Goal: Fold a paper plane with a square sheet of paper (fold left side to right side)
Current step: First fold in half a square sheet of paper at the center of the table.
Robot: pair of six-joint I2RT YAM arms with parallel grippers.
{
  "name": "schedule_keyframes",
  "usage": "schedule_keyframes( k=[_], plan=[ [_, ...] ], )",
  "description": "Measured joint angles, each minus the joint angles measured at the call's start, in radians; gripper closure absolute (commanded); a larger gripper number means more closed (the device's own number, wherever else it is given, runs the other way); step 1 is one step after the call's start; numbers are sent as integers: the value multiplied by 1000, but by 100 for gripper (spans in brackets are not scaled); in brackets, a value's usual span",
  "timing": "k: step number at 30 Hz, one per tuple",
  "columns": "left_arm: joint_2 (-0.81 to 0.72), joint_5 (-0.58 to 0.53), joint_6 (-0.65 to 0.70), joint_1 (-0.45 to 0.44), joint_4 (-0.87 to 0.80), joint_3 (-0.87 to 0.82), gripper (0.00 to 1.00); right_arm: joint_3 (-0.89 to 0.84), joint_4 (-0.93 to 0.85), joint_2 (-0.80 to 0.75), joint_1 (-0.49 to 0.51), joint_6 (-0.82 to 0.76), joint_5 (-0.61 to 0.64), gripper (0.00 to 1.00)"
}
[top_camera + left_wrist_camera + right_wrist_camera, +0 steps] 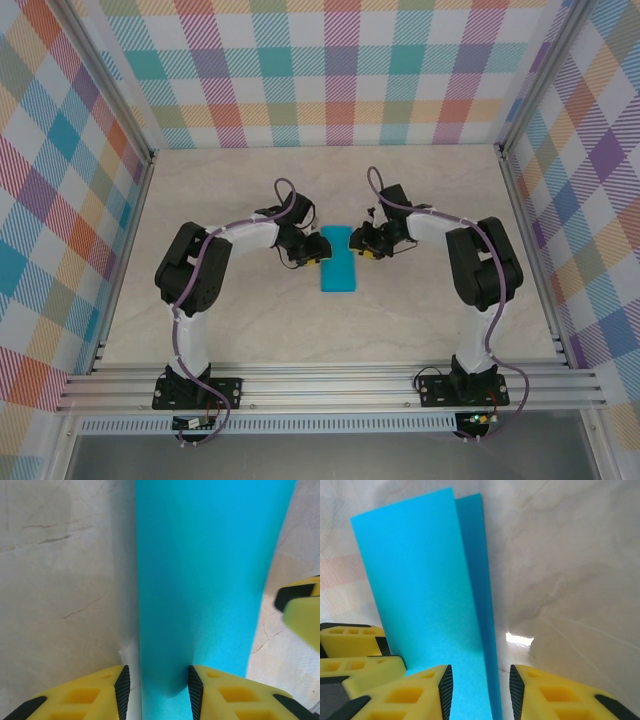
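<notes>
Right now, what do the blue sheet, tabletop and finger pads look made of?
Blue sheet: thin matte paper, two layers with crisp edges. Tabletop: pale marble-look surface, veined, slight sheen; possibly laminate. Finger pads: black, matte, probably rubber.

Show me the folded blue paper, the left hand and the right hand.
folded blue paper (337, 262), top external view, its middle.
left hand (159, 687), left wrist view, midway between fingertips.
right hand (480, 687), right wrist view, midway between fingertips.

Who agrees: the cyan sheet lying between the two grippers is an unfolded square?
Not unfolded: the cyan sheet between the left gripper and right gripper is folded into a narrow rectangle; the right wrist view shows its two layers.
</notes>
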Motion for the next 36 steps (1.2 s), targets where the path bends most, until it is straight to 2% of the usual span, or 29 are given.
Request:
schedule_keyframes(
  k=[11,30,36],
  plan=[
    [18,-16,14,-7,-35,25,61,-39,-35,-77,-46,-32,102,60],
    [23,-37,-27,-13,-46,37,61,-50,-40,-77,-46,-32,101,60],
    [25,-38,-27,-13,-53,40,61,-59,-26,-77,-46,-36,39,70]
  ],
)
